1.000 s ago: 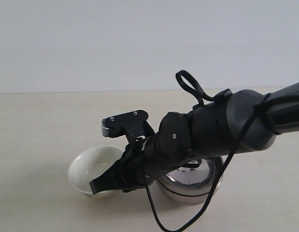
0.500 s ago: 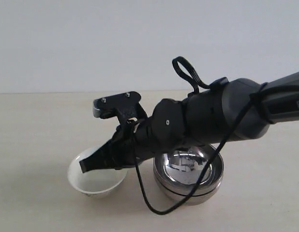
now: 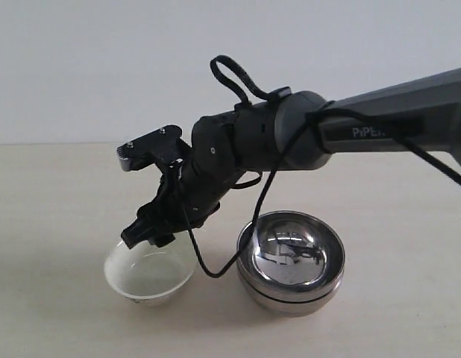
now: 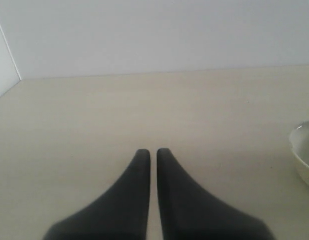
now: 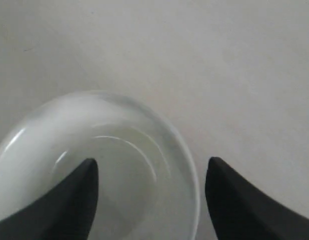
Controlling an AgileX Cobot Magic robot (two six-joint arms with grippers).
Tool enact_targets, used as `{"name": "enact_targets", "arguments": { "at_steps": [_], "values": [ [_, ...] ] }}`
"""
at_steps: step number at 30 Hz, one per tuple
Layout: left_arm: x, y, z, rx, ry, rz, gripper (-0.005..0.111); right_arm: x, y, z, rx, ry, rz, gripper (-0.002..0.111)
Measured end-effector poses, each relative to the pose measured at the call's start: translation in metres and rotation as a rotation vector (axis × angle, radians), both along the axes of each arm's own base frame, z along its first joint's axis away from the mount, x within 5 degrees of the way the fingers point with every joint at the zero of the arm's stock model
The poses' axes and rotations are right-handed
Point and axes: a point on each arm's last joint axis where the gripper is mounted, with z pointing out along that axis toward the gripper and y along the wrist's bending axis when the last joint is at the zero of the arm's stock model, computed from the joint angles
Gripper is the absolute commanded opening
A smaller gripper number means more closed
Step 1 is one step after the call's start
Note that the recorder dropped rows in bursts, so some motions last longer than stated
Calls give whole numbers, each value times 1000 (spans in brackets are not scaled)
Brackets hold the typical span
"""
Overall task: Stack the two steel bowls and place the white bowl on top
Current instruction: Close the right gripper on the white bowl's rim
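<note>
Small cream-white glossy ceramic bowl (image 3: 150,272) upright on pale beige tabletop (image 3: 59,194), not yet on stack. Near it, apart: two shiny mirror-like steel bowls (image 3: 290,261), apparently nested, seam visible round outer wall. Black right gripper (image 5: 152,161) reaching across, low over white bowl, jaws spread wide and released, straddling rim, one tip over inside, other outside; gripping nothing. Black left gripper (image 4: 150,152) clenched, nothing between tips, above tabletop, white bowl's rim at view edge.
</note>
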Motion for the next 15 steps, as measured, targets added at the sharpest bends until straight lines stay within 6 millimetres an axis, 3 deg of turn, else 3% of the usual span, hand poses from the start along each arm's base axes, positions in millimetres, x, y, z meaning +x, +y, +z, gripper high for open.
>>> {"name": "enact_targets", "arguments": {
  "at_steps": [3,7,9,12,15],
  "values": [
    [0,0,0,0,0,0,4,8,2,-5,-47,-22,-4,55],
    [0,0,0,0,0,0,4,10,3,-40,-118,25,8,52],
    [0,0,0,0,0,0,4,11,4,-46,-120,26,8,37],
    [0,0,0,0,0,0,4,11,4,-47,-119,24,10,3],
    [0,0,0,0,0,0,4,13,4,-47,-105,26,-2,0]
  ]
}}
